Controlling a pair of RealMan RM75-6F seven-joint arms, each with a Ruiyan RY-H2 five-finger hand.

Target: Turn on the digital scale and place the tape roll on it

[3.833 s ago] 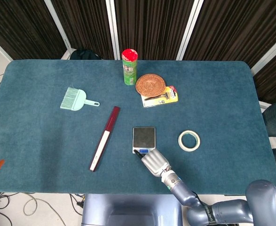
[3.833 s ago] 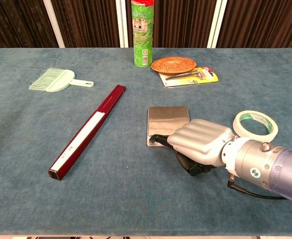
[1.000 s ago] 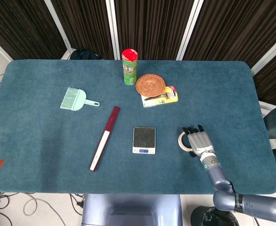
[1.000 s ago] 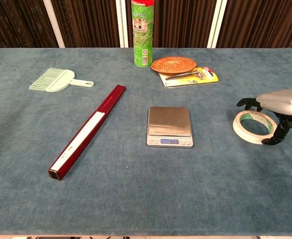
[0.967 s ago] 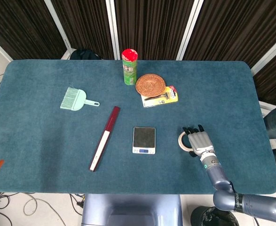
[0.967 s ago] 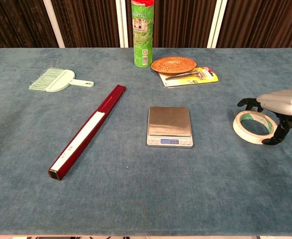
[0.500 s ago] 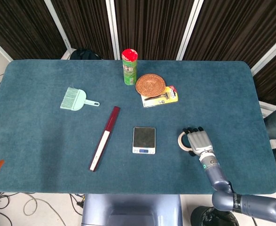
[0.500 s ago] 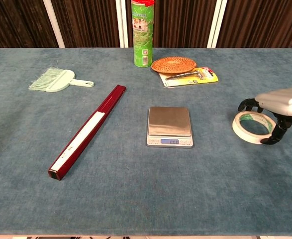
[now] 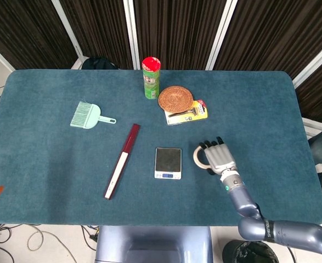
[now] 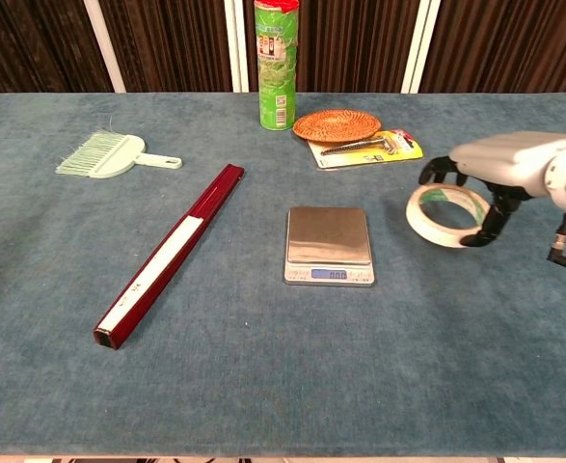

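1. the table (image 9: 51,164) is a wide blue felt top, and everything that matters for the task sits in its near-centre and right half.

2. the right hand (image 10: 499,169) is the only hand fully in view; the left hand shows only a fingertip at the head view's left edge, so the right one does all the work here. it grasps the tape roll, fingers curled over the roll's far rim and the thumb hooked at its near side. in the head view the right hand (image 9: 220,157) lies just to the right of the scale.

3. the digital scale (image 10: 328,245) sits flat, its steel platter bare and its display strip at the near edge lit, so i judge the switching-on done. its long axis runs away from the robot, display end nearest.

4. the tape roll (image 10: 444,214) is carried in that hand, tilted, and appears lifted off the felt, though the pictures do not settle this. it lies to the right of the scale, near but apart from the platter's right edge.

5. the relation the coming move turns on: the scale lies straight to the left of the hand and roll, on about the same line across the table. my judgement is that a short leftward carry should bring the roll over the platter, then a level lowering, kept clear of the display strip.
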